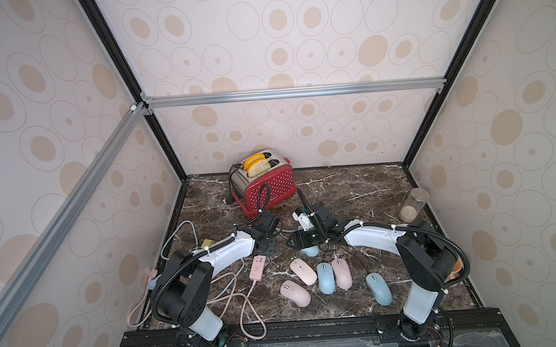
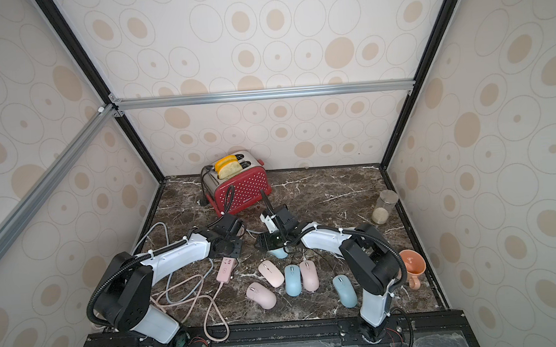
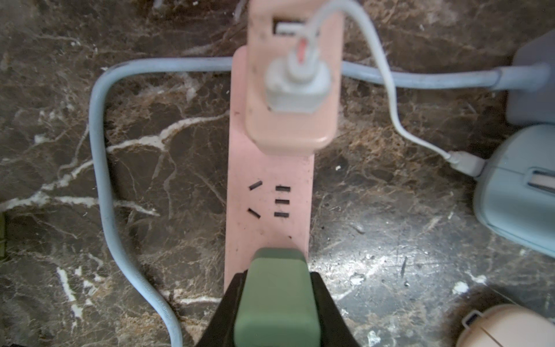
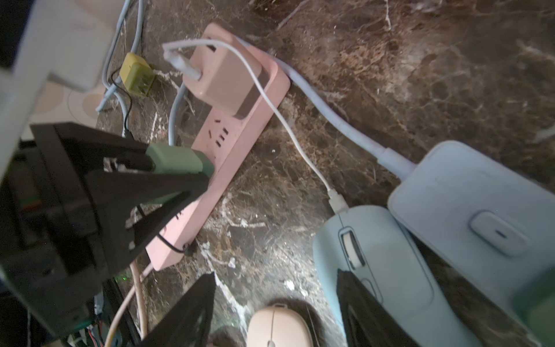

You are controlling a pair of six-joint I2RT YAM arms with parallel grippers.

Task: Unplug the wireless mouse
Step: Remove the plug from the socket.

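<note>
Top views bright w/ bent edges — wrist views dim, charger [image 3: 300, 132] blurred.

The counter [image 3: 390, 255] looks like polished dark-brown marble, veined white and glossy enough to throw back glare. The pink power strip [image 3: 297, 195] on it is matt plastic, speckled and scuffed, and it carries a smooth pink plastic charger block [image 3: 288, 132] and a white, rubbery-looking cable [image 3: 395, 118]. The pale blue mouse [image 4: 384, 258] has a smooth satin plastic shell, and in both top views the toaster [image 1: 267, 189] shows a glossy red dotted side with bright metal ends, the jar [image 1: 412, 205] clear glass under a metal lid, the frame rails [image 1: 295, 92] brushed aluminium.
</note>
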